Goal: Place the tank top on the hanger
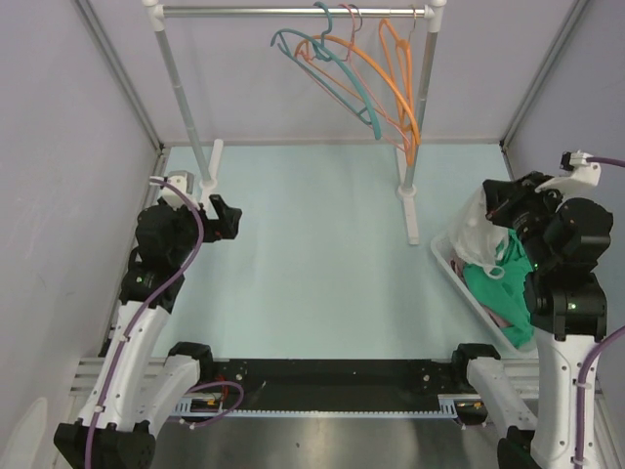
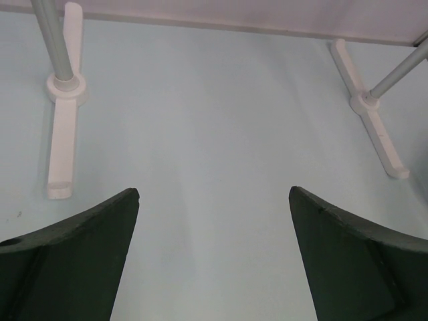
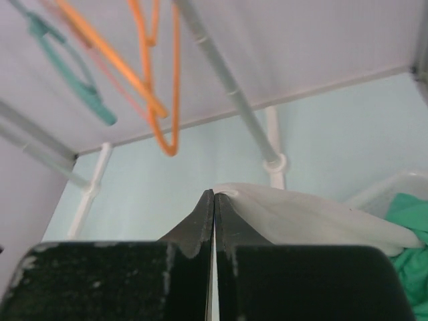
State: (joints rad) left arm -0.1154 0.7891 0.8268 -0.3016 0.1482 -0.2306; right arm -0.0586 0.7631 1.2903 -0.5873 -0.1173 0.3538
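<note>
The white tank top [image 1: 479, 239] hangs pulled up out of a white basket [image 1: 451, 266] at the right edge of the table. My right gripper [image 1: 495, 208] is shut on its upper edge. In the right wrist view the jaws [image 3: 214, 195] are pressed together with the white fabric [image 3: 301, 217] pinched at the tips and draping off to the right. The pale pink hanger [image 1: 351, 14] hangs by its hook on the rack rail at the back, among teal and orange hangers. My left gripper [image 1: 227, 217] is open and holds nothing. It hovers over bare table at the left [image 2: 214, 194].
A green garment [image 1: 498, 283] lies in the basket under the tank top. The teal hanger [image 1: 342, 83] and orange hangers [image 1: 400, 93] crowd the right half of the rail. The rack's white feet [image 2: 63, 127] [image 2: 374, 127] stand on the pale green table [image 1: 322, 234].
</note>
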